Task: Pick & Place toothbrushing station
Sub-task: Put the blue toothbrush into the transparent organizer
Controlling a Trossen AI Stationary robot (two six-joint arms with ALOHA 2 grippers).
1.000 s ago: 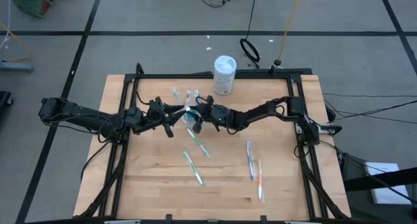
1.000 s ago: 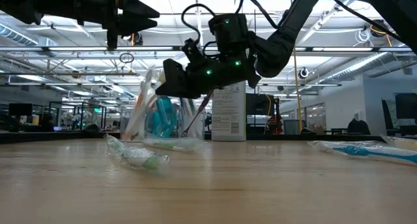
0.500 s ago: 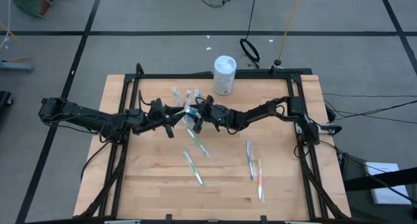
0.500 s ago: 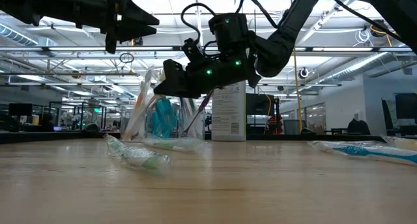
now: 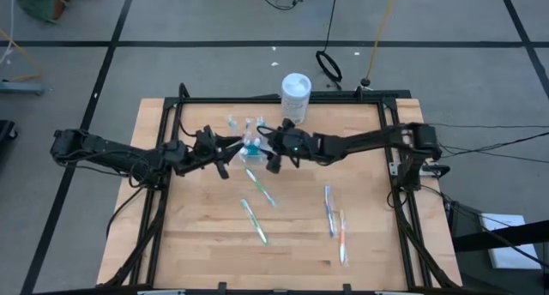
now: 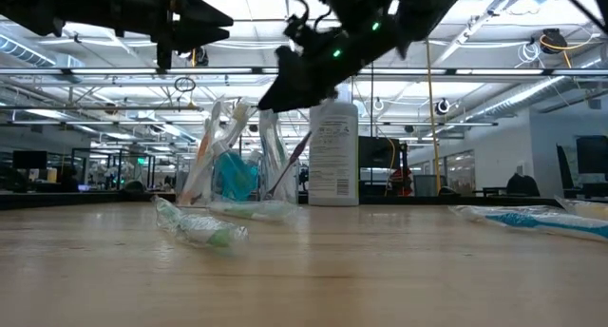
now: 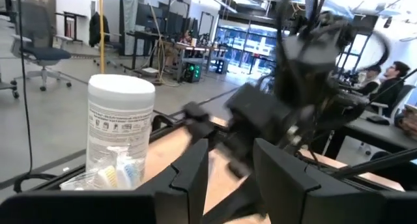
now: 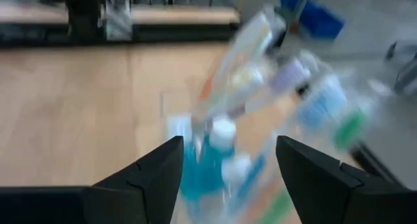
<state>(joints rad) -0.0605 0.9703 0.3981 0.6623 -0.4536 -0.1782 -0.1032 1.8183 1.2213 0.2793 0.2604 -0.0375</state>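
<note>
A small clear cup [image 5: 250, 147] stands upright on the wooden table, holding several toothbrushes and teal toothpaste tubes; it also shows in the low view [image 6: 236, 170] and, blurred, in the right wrist view [image 8: 215, 139]. My right gripper [image 5: 269, 151] is open and empty, raised above and just right of the cup [image 6: 275, 99]. My left gripper [image 5: 229, 147] is open and empty, in the air just left of the cup, pointing at it [image 7: 231, 152]. Loose wrapped toothbrushes [image 5: 260, 189] lie flat on the table.
A white canister [image 5: 295, 98] stands behind the cup near the far edge. More wrapped toothbrushes lie at the middle [image 5: 255, 221] and the right [image 5: 328, 207], one orange [image 5: 343, 237]. A black frame [image 5: 390, 132] runs along the table's sides.
My right gripper has risen and drawn back from the cup toward the table's right edge, its arm stretching out flatter. The cup stays upright where it was. My left gripper has kept still.
</note>
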